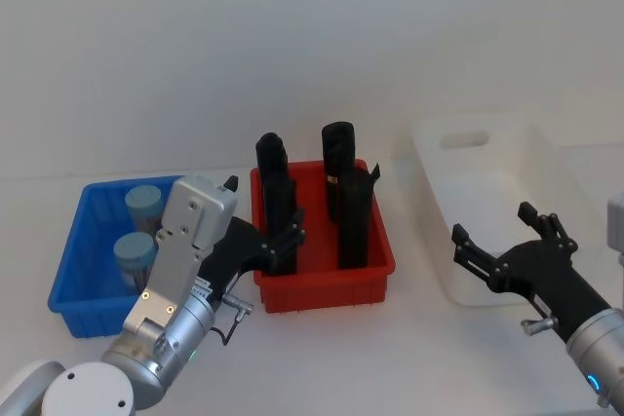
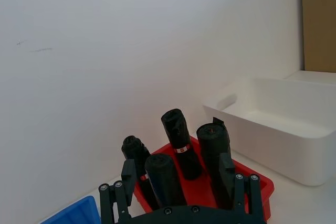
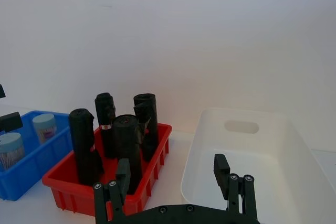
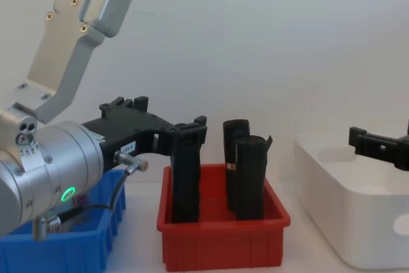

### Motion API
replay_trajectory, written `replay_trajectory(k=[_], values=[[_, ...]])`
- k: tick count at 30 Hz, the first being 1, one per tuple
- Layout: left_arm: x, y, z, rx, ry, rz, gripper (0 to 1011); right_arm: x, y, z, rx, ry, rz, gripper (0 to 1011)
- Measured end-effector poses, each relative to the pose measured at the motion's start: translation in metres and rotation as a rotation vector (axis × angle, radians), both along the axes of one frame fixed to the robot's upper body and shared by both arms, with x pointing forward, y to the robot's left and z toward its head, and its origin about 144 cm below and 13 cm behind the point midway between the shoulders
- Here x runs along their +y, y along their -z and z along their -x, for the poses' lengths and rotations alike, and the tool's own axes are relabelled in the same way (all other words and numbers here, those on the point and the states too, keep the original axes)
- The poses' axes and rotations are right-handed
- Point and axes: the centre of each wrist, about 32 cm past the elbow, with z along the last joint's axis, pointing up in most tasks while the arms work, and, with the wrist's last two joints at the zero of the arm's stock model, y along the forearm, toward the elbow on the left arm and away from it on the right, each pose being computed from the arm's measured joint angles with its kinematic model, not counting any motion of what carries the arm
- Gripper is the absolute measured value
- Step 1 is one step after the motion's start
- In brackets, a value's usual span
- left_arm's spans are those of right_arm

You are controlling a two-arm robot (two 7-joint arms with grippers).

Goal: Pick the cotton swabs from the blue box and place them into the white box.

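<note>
Looking into the blue box (image 1: 70, 258) at the left end of the worktop (image 1: 331, 358), you can count two cotton swabs (image 1: 136, 252). They are small clear round tubs with pale blue-grey lids, and cream-white sticks show through their sides. Both stand upright inside the box, one behind the other.

Just beside the blue box, in the middle, sits one red bin (image 1: 327, 289) holding four black rolls (image 1: 341, 158), all on end. One white box (image 1: 458, 158) stands to the right. It is glossy and round-cornered, has a handle cut-out in its far wall, and is taller than the two coloured bins.

Your left gripper (image 1: 291, 239) hangs above the gap between the blue box and the red bin, by the red bin's near left corner. Its jaws are apart and empty. Your right gripper (image 1: 492, 224) sits at the near end of the white box, raised off the worktop, its jaws likewise spread wide and empty.
</note>
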Motion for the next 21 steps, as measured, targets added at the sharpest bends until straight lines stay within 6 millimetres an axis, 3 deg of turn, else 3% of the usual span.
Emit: replay_trajectory(k=[21], values=[[0.0, 0.0, 0.0, 0.0, 0.0, 0.0, 1004, 0.0, 0.0, 0.0, 0.0, 0.0, 0.0, 1002]])
